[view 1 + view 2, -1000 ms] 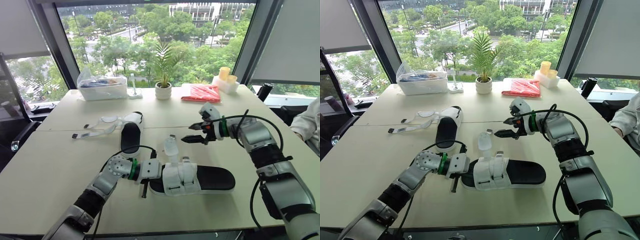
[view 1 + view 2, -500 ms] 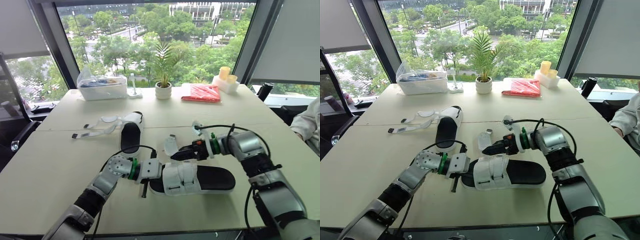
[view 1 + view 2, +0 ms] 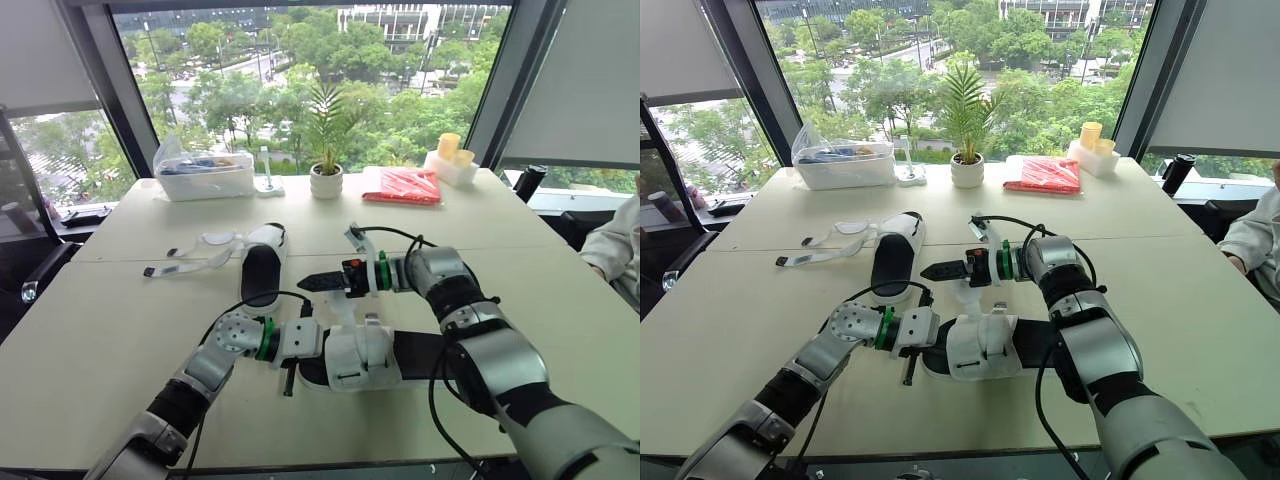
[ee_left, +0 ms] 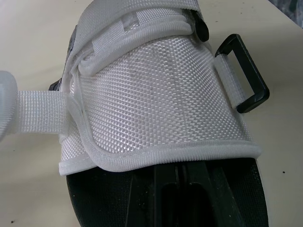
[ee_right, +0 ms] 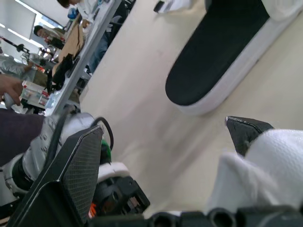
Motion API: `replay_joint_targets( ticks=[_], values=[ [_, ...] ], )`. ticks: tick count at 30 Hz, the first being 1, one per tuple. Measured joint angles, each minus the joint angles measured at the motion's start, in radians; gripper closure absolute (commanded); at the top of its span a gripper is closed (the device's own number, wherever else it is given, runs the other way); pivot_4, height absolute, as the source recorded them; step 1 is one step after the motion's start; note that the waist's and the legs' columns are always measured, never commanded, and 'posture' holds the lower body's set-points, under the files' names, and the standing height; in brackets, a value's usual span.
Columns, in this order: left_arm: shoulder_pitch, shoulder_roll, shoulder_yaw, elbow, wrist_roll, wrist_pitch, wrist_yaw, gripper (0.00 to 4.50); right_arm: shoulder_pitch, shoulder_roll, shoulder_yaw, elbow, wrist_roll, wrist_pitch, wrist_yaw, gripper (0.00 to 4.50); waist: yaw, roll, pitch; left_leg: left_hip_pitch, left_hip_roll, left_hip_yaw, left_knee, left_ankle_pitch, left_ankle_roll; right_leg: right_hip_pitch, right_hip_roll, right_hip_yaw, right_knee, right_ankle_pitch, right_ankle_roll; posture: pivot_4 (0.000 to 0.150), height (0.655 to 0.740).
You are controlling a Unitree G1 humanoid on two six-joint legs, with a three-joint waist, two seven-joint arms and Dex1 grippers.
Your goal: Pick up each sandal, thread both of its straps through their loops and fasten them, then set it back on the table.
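scene: a pale bench (image 3: 110, 330) in front of a large window, with two white sandals with black footbeds lying on it.
near sandal (image 3: 385, 358): flat on the bench, close to the robot. its long axis runs from side to side. the toe, with the white woven upper, points to the robot's left; the black heel end points to the right.
loose strap (image 3: 341, 296): a white strap rising upright from the far side of the near sandal's upper, unfastened.
black loop (image 4: 246, 75): in the left wrist view, a rectangular black loop on a short white tab at one edge of the woven upper, with no strap through it.
far sandal (image 3: 262, 265): flat on the bench beyond the near one, apart from it. its long axis runs away from the robot, toe towards the window and heel nearest. its open straps (image 3: 195, 262) lie splayed across the bench to the robot's left.
left pincer (image 3: 297, 365): low on the bench, right against the toe end of the near sandal. i cannot tell whether it is gripping.
right pincer (image 3: 306, 281): reaching across to the robot's left, raised above the bench between the two sandals, spread wide. one of its fingers (image 5: 246, 132) is touching the white strap, and nothing is pinched.
back of the bench: a small potted palm (image 3: 326, 178), a clear plastic box (image 3: 205, 178), a red packet (image 3: 402, 186) and yellow cups (image 3: 450, 148).
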Motion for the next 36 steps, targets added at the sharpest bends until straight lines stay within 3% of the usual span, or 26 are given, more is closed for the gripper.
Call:
replay_joint_targets(
  ticks=[6, 7, 10, 16, 22, 26, 29, 36],
  values=[
    [0.000, -0.004, 0.000, -0.004, 0.000, 0.013, 0.004, 4.50, -0.046, -0.001, -0.042, 0.018, 0.001, -0.012, 0.007, 0.05, 0.002, 0.000, 0.000, 0.000, 0.000, 0.000, 0.000, 0.000, 0.000, 0.000, 0.000, 0.000, 0.000, 0.000, 0.000, 0.150, 0.7400],
    [0.000, -0.004, 0.000, -0.004, 0.000, 0.014, 0.004, 4.50, -0.049, -0.002, -0.046, 0.018, 0.001, -0.012, 0.009, 0.27, 0.002, 0.000, 0.000, 0.000, 0.000, 0.000, 0.000, 0.000, 0.000, 0.000, 0.000, 0.000, 0.000, 0.000, 0.000, 0.150, 0.7400],
    [0.000, -0.006, 0.000, -0.004, 0.000, 0.014, 0.005, 4.50, -0.053, -0.012, -0.053, 0.018, 0.001, -0.010, 0.012, 1.33, 0.002, 0.000, 0.000, 0.000, -0.001, 0.000, 0.000, 0.000, 0.000, 0.000, 0.000, 0.000, 0.000, 0.000, 0.000, 0.150, 0.7400],
    [0.008, -0.006, 0.000, -0.009, 0.000, 0.014, 0.007, 4.50, -0.045, -0.062, -0.052, -0.087, 0.006, 0.043, 0.025, 4.42, 0.003, 0.000, 0.000, 0.000, -0.001, 0.000, 0.000, 0.000, 0.000, 0.000, -0.001, 0.000, 0.000, 0.000, 0.000, 0.150, 0.7400],
    [0.005, -0.015, 0.000, -0.002, 0.001, 0.014, 0.007, 4.50, 0.114, -0.145, -0.054, -0.528, 0.115, 0.259, 0.017, 4.47, 0.007, 0.000, 0.000, -0.001, -0.001, -0.001, 0.000, 0.000, -0.001, 0.000, -0.001, 0.000, -0.001, 0.000, 0.000, 0.150, 0.7400],
    [-0.002, -0.025, 0.000, 0.007, 0.002, 0.014, 0.007, 4.50, 0.338, -0.229, -0.060, -0.968, 0.253, 0.396, -0.010, 4.47, 0.009, 0.000, 0.000, -0.003, -0.001, -0.001, 0.001, 0.000, 0.000, 0.000, -0.003, -0.002, -0.002, -0.001, -0.002, 0.150, 0.7400],
    [-0.003, -0.034, 0.001, 0.016, 0.001, 0.015, 0.007, 4.50, 0.511, -0.341, -0.050, -1.248, 0.290, 0.356, -0.008, 4.47, 0.011, -0.001, 0.000, -0.003, -0.002, -0.001, 0.001, -0.001, 0.000, 0.003, -0.005, -0.004, -0.004, -0.003, -0.001, 0.150, 0.7400],
    [-0.006, -0.033, 0.000, 0.024, 0.001, 0.014, -0.004, 4.50, 0.760, -0.459, -0.004, -1.471, 0.291, 0.213, -0.028, 4.47, 0.006, -0.001, 0.000, -0.002, -0.002, 0.001, 0.001, -0.001, 0.001, 0.004, -0.009, -0.006, -0.004, -0.005, 0.002, 0.150, 0.7400]
  ],
)
